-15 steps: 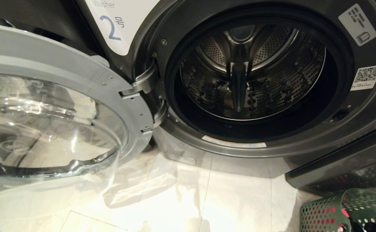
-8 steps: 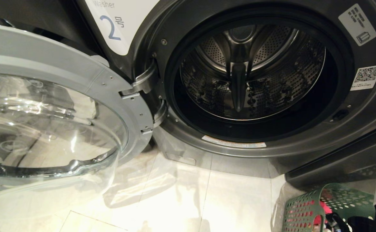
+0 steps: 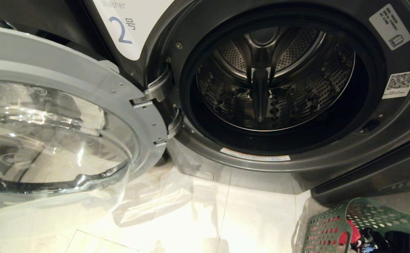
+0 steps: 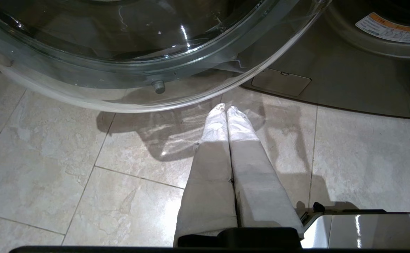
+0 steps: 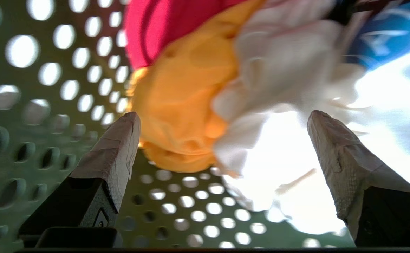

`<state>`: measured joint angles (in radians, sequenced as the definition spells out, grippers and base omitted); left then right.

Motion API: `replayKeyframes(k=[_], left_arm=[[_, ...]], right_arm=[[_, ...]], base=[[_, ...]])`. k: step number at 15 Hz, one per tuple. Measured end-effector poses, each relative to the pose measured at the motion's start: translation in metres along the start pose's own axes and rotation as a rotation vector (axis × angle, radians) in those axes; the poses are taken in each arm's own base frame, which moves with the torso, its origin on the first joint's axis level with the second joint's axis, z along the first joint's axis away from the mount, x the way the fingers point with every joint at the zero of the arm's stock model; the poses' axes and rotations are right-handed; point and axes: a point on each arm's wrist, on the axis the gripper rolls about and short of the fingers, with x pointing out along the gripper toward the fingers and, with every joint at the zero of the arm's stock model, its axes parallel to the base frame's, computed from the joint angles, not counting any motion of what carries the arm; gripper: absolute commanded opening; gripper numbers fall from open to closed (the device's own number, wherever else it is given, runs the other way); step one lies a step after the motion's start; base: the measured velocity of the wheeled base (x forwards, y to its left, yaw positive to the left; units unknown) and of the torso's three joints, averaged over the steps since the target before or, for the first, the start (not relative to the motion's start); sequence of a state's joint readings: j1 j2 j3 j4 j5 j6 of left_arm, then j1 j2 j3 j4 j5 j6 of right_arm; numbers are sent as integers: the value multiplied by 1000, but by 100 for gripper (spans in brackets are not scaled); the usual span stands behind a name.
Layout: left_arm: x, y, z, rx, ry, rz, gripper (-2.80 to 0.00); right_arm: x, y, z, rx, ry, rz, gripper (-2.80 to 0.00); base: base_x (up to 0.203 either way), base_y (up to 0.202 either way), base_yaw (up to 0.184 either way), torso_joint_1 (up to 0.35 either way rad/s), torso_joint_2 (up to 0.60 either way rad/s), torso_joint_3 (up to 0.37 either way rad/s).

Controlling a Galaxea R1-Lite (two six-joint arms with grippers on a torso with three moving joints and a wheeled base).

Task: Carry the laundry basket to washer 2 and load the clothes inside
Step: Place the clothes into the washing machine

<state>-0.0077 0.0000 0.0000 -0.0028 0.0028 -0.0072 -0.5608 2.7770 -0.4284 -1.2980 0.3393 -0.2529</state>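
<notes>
Soft, light, floppy: the clothes lie bunched inside the laundry basket, red-pink against the perforated wall, yellow-orange in the middle, white with a trace of blue beyond. Likely to sag, stretch and trail once lifted, and to snag on the basket rim. Best taken at a thick fold of the yellow-orange or white bundle, pinching deep so several layers come up together, not at a loose edge. Basket itself stiff, thin plastic, probably light enough to drag along if cloth catches. Sits on the tiled floor, low to the robot's right, just before washer 2, door swung wide, drum bare. Right end effector down inside the basket, fingers spread wide, straddling the pile, nothing pinched yet. Left end effector parked over the floor below the door glass, fingers pressed together, empty.
</notes>
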Motion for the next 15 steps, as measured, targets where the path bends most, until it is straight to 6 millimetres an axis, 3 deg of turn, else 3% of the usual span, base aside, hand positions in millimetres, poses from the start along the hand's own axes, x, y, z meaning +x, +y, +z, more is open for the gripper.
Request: replayKeyframes(k=[4, 10, 15], left_arm=[[0, 0, 0, 0, 0, 0, -280], [0, 0, 0, 0, 0, 0, -280], [0, 0, 0, 0, 0, 1, -280]], right_arm=[[7, -9, -6, -140, 13, -32, 0], [56, -26, -11, -261, -42, -28, 0], [79, -22, -30, -270, 22, 27, 0]], base=[[0, 0, 0, 0, 0, 0], [0, 0, 0, 0, 0, 0], [0, 0, 0, 0, 0, 0]])
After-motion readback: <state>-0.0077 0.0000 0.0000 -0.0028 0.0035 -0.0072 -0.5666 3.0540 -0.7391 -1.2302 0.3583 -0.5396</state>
